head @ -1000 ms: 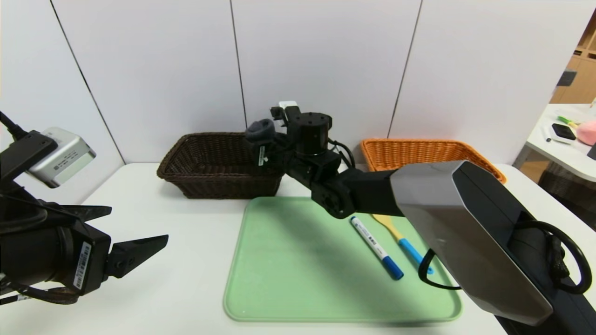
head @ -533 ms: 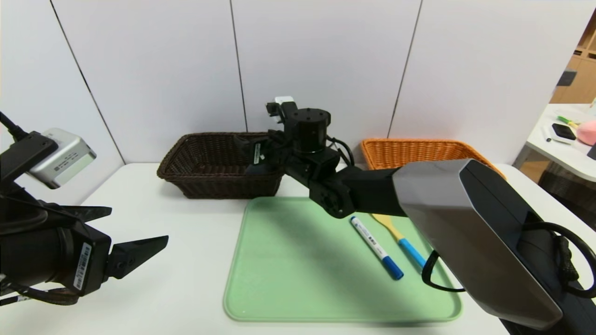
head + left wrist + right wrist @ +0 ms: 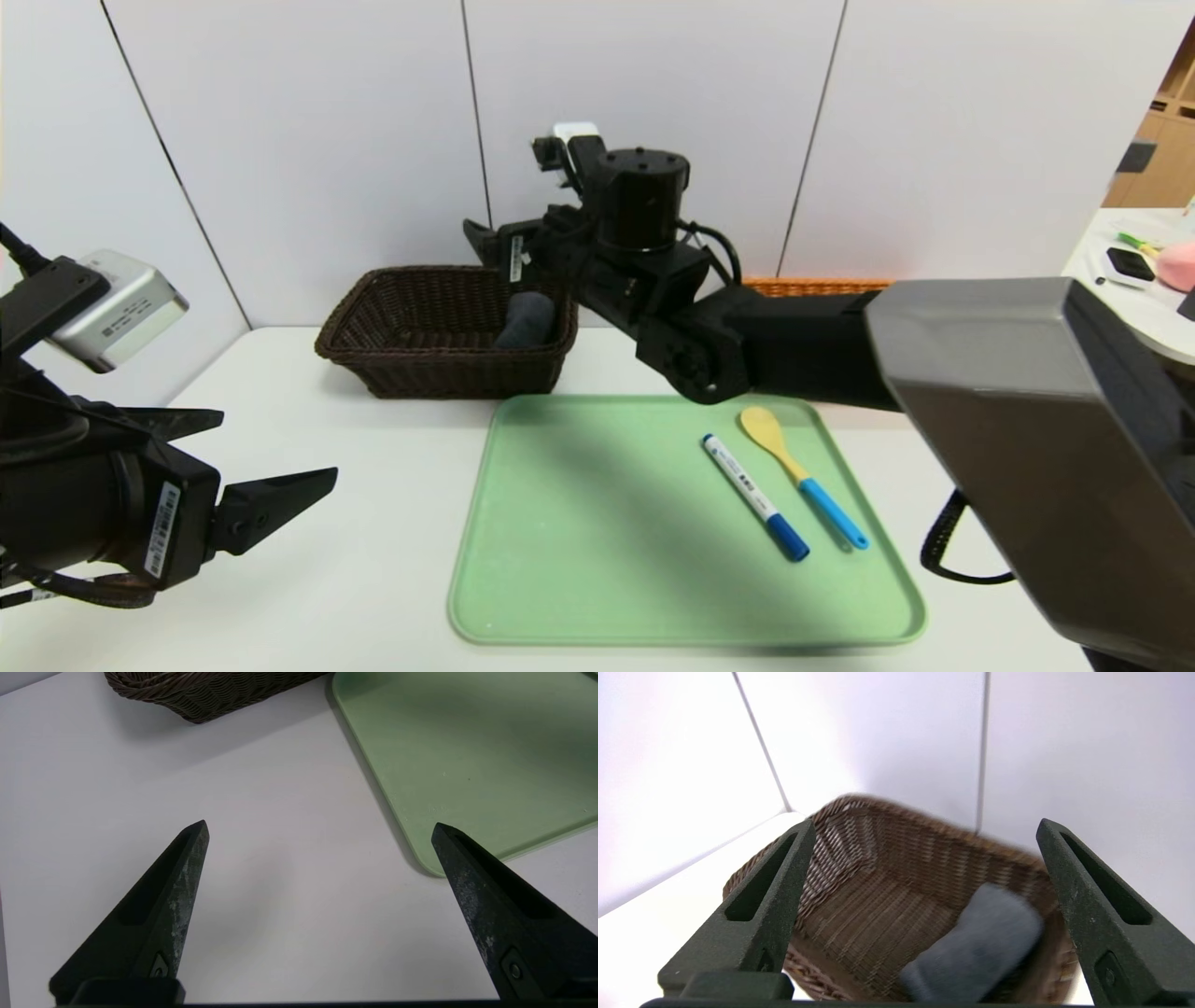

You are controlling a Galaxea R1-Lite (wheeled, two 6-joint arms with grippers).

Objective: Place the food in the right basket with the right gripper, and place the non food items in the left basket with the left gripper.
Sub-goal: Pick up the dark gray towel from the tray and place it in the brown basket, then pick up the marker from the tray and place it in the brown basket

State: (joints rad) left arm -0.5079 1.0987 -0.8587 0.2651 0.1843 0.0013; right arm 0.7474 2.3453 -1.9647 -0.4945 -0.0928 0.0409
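The rolled dark grey towel (image 3: 525, 319) (image 3: 976, 942) lies inside the dark brown left basket (image 3: 420, 364) (image 3: 878, 868), at its right end. My right gripper (image 3: 490, 245) (image 3: 926, 823) hovers open and empty just above that end of the basket. The white marker with blue cap (image 3: 754, 497) and the blue-handled wooden spoon (image 3: 798, 474) lie side by side on the green tray (image 3: 597, 523). Behind my right arm, only a strip of the orange-tan right basket's rim (image 3: 812, 286) shows. My left gripper (image 3: 277, 448) (image 3: 320, 825) hangs open over bare table at the left. The lime is out of view.
The tray's corner (image 3: 467, 742) and the dark basket's wall (image 3: 201, 690) lie ahead of the left gripper. My right arm spans the back of the tray. White wall panels close off the rear. A side table (image 3: 1130, 280) with small items stands far right.
My right gripper, shut on the towel above the dark basket, dipped into it, opened and rose. The towel now lies in the basket. The left arm stayed still.
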